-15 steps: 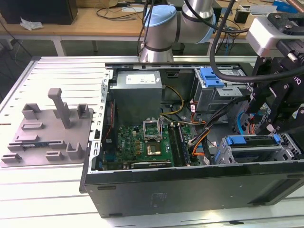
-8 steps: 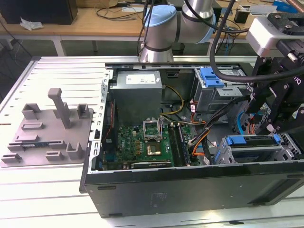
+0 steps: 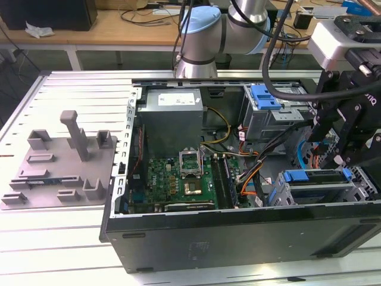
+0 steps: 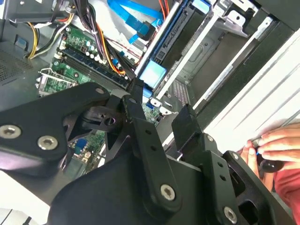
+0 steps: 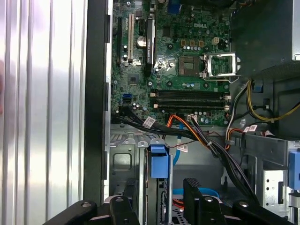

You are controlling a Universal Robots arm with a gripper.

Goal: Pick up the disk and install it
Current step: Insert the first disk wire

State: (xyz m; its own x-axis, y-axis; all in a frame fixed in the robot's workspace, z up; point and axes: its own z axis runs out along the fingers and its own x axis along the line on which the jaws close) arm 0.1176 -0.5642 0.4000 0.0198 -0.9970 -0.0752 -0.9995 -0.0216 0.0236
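Black fingers (image 4: 140, 117) of the gripper (image 4: 160, 101) stand apart and empty in the second wrist view, with a person's hand (image 4: 276, 145) nearby. First wrist view: the motherboard (image 5: 178, 61) lies beyond them. Exterior view: the disk (image 3: 315, 177) sits in the computer case's (image 3: 238, 232) drive cage — near the gripper.

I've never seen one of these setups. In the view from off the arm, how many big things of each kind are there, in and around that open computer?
Open computer case: 1
Grey power box: 1
Green circuit board: 1
Grey plate with posts: 1
Robot arm: 1
Total: 5
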